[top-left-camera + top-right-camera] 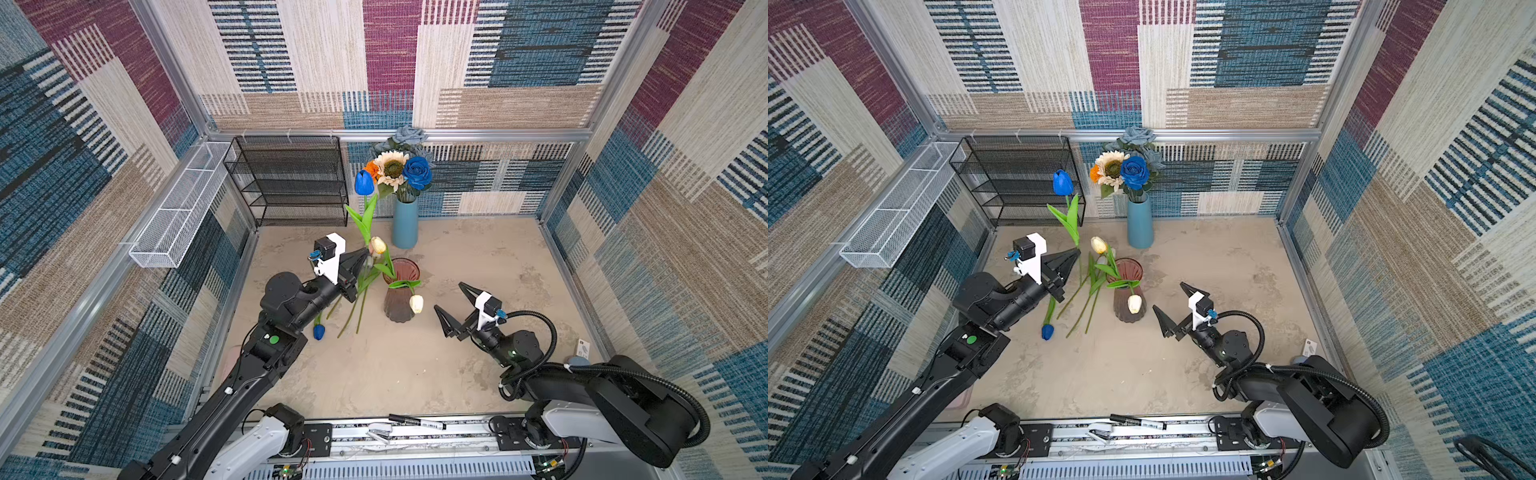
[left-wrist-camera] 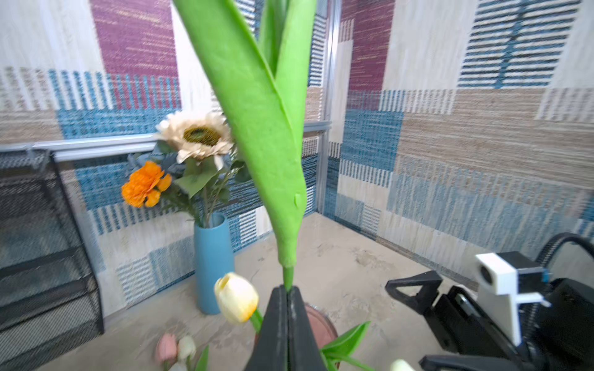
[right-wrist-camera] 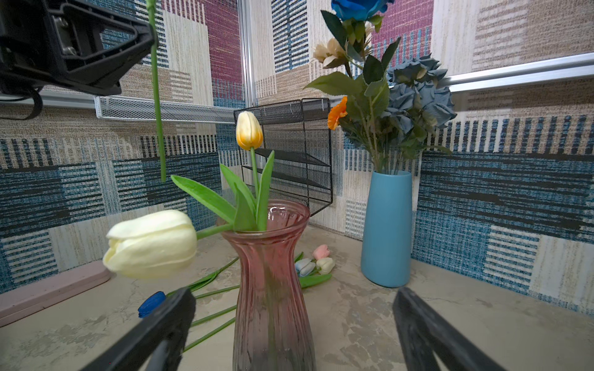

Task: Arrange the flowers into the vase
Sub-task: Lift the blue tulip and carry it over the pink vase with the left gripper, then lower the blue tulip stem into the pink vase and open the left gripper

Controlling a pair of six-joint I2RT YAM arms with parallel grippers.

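Note:
My left gripper (image 1: 368, 253) (image 2: 287, 289) is shut on the green stem of a blue tulip (image 1: 364, 183) (image 1: 1062, 183) and holds it upright, up and to the left of the pink glass vase (image 1: 401, 291) (image 3: 273, 273). The stem's lower end (image 3: 162, 173) hangs beside the vase mouth. A yellow tulip (image 1: 377, 245) (image 3: 249, 130) and a drooping white tulip (image 1: 416, 303) (image 3: 151, 244) stand in the vase. More flowers lie on the table left of it, among them a blue tulip (image 1: 318, 331). My right gripper (image 1: 448, 296) (image 3: 293, 291) is open and empty, close to the right of the vase.
A tall blue vase (image 1: 405, 224) with a sunflower (image 1: 390, 168), blue rose (image 1: 417, 172) and orange bloom stands at the back wall. A black mesh rack (image 1: 291, 178) and a white wire basket (image 1: 178, 212) are at the back left. A marker pen (image 1: 415, 422) lies at the front rail.

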